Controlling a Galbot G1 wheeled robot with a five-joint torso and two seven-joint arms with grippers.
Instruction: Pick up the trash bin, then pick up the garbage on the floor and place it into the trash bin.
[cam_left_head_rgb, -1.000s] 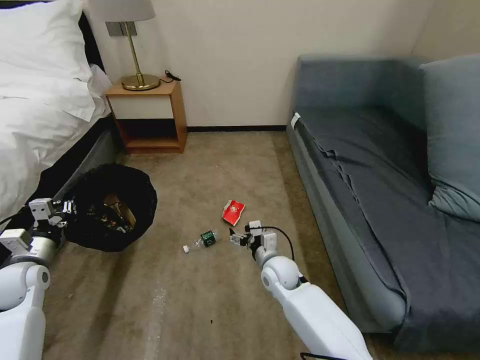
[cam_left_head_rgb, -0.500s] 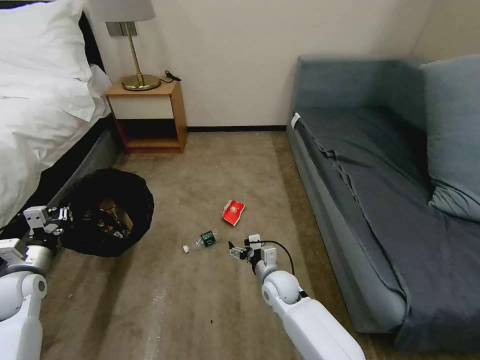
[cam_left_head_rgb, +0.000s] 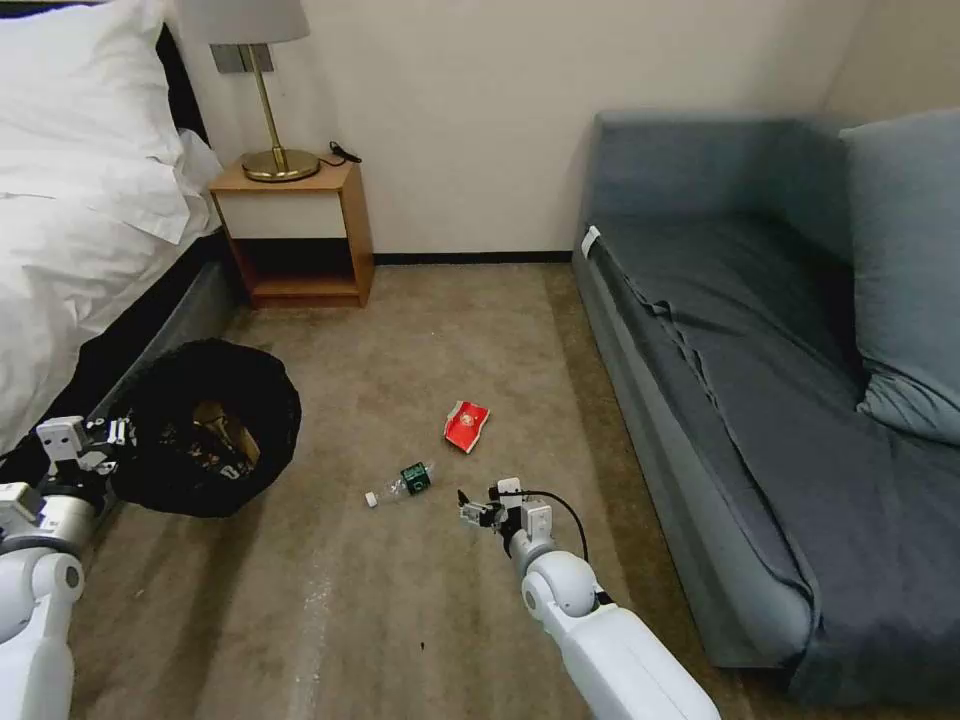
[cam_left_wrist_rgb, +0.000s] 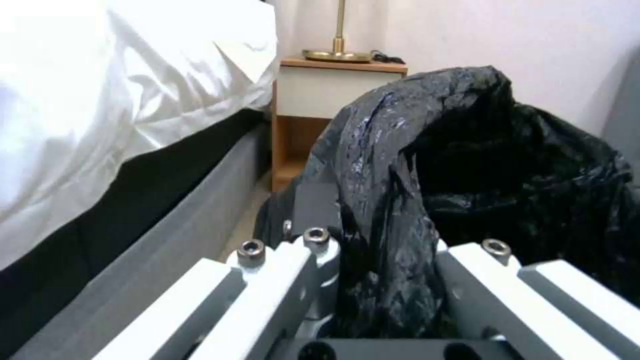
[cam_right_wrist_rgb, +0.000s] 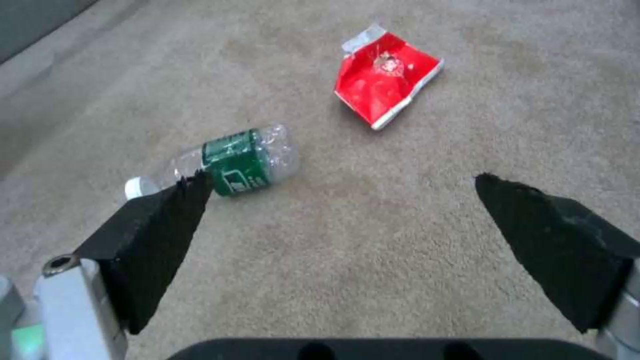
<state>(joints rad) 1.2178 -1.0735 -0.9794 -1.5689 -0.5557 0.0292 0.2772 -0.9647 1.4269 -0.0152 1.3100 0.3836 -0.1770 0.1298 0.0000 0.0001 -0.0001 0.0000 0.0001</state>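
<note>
The trash bin (cam_left_head_rgb: 175, 470), covered by its crinkled black bag, sits low at the left beside the bed. My left gripper (cam_left_head_rgb: 95, 440) is shut on its near rim. In the left wrist view the bag (cam_left_wrist_rgb: 507, 165) is pinched in that gripper (cam_left_wrist_rgb: 387, 250). Tan and yellow-brown garbage (cam_left_head_rgb: 228, 428) lies inside the bin. A clear bottle with a green label (cam_left_head_rgb: 405, 480) and a red-and-white packet (cam_left_head_rgb: 466, 425) lie on the carpet. My right gripper (cam_left_head_rgb: 470, 510) hovers open just right of the bottle. The right wrist view shows the bottle (cam_right_wrist_rgb: 233, 160) by one fingertip of the open right gripper (cam_right_wrist_rgb: 341, 176) and the packet (cam_right_wrist_rgb: 383, 82) beyond.
A bed (cam_left_head_rgb: 70, 240) runs along the left, with a wooden nightstand (cam_left_head_rgb: 300, 235) and lamp (cam_left_head_rgb: 265, 90) by the far wall. A grey sofa (cam_left_head_rgb: 760, 380) lines the right. Open carpet (cam_left_head_rgb: 400, 620) lies between them.
My left gripper has carried the bin a little to the left and toward me. My right gripper has drawn back toward me, away from the packet. The bottle and packet have not moved.
</note>
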